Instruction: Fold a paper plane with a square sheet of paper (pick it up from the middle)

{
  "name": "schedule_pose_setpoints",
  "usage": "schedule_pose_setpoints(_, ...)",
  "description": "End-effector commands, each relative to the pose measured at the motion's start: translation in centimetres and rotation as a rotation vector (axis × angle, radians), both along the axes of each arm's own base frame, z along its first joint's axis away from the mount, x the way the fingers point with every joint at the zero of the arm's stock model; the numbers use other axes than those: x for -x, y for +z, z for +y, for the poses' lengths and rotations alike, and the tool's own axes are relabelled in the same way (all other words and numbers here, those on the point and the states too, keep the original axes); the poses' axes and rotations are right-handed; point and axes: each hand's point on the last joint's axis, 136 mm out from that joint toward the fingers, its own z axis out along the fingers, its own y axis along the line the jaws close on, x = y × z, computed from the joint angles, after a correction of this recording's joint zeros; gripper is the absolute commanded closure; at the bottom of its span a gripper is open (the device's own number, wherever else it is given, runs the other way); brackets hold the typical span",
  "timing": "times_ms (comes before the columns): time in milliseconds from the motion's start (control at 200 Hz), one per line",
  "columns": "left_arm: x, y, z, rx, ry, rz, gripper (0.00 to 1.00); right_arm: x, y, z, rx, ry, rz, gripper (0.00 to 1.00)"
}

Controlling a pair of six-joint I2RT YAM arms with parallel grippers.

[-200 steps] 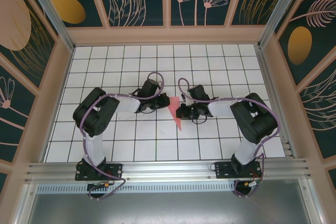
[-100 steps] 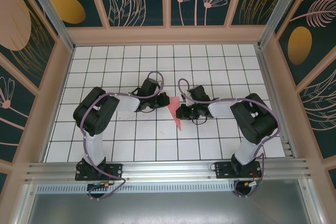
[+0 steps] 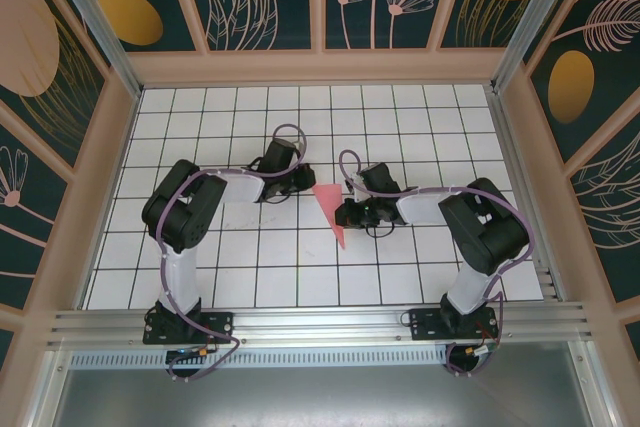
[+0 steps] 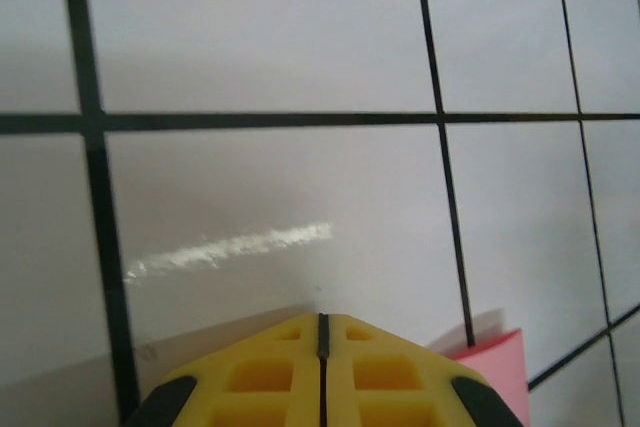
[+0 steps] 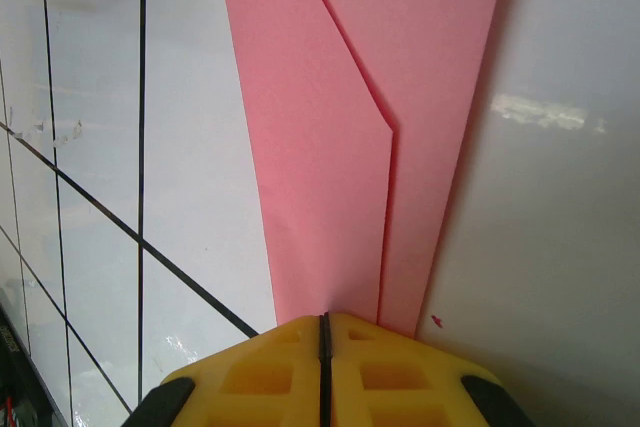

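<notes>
Top external view: both my arms reach in from the bottom of the frame toward the middle of the white gridded table [image 3: 400,117].
Paper plane: the pink-red paper plane [image 3: 331,209] lies flat near the centre of the frame, with its wide end toward the top and its point toward the bottom.
Left pincer from above: my left pincer [image 3: 299,187] sits just left of the plane's wide end.
Right pincer from above: my right pincer [image 3: 347,213] sits against the plane's right edge, about midway along it.
Left wrist view: my yellow fingers are pressed together at the bottom centre [image 4: 322,332], with only a thin seam between them. Nothing shows in the seam. A pink corner of the plane [image 4: 497,372] peeks out at the lower right, just beside the right finger.
Right wrist view: my fingers are nearly closed at the bottom centre [image 5: 322,329]. The plane [image 5: 340,147] runs from their tips to the top of the frame, widening as it goes, with one folded layer overlapping another.
Hold: I cannot tell whether either pincer actually grips the paper or only rests on it.
</notes>
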Motion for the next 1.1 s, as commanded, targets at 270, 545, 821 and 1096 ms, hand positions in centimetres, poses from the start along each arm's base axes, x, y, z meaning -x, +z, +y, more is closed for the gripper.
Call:
schedule_pose_setpoints(270, -1.7, 5.0, 2.8, -0.061, 0.103, -0.08, 0.74, -3.9, 6.9, 1.2, -0.048, -0.089, -0.125, 0.73)
schedule_pose_setpoints(545, 1.9, 6.7, 3.3, -0.068, 0.155, -0.027, 0.56, -8.3, 13.2, -3.0, 0.025, -0.31, -0.412, 0.35)
schedule_pose_setpoints(821, 7.0, 4.5, -1.0, -0.079, 0.165, 0.117, 0.42, -9.3, 12.0, -8.3, 0.115, -0.409, -0.436, 0.22)
schedule_pose_setpoints(1096, 8.4, 3.0, -4.1, -0.086, 0.172, 0.201, 0.37, -9.3, 10.5, -10.1, 0.132, -0.43, -0.411, 0.2)
